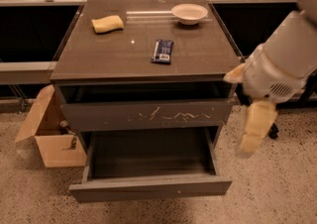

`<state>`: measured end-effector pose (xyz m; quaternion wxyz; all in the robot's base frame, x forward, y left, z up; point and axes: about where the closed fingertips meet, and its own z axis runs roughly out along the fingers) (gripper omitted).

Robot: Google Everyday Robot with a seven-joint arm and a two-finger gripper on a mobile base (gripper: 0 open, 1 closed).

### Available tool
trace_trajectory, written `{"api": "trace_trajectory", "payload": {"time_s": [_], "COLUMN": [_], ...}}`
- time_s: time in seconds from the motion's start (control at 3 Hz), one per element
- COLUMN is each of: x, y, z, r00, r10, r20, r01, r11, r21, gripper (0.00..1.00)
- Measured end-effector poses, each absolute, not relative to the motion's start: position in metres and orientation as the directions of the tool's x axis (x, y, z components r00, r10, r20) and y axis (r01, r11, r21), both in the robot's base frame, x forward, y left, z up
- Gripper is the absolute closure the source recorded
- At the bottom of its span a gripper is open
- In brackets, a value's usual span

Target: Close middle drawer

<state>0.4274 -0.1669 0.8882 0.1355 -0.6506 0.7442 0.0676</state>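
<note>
The middle drawer is pulled far out of the dark grey-brown cabinet. Its plain front carries one tiny pale speck, and its inside looks empty. Above it, the drawer with white scratches across its front stands slightly out. My gripper hangs pale and yellowish from the white arm, to the right of the cabinet. It is level with the gap between the two drawers and touches neither.
On the cabinet top lie a yellow sponge, a white bowl and a dark blue packet. An open cardboard box stands on the speckled floor at the left. A grey window ledge runs behind.
</note>
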Motion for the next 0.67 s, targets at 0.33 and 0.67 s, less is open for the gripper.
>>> {"api": "trace_trajectory", "payload": {"time_s": [0.33,0.67], "x": [0.407,0.375], "y": [-0.134,-0.095], "z": [0.822,0.747], "r00": [-0.088,-0.094], "r10": [-0.934,-0.910], "r20": [-0.345,-0.404], "r01": [-0.996,-0.993], "r11": [0.090,0.057], "r21": [0.010,0.103], "gripper": [0.00,0.00]}}
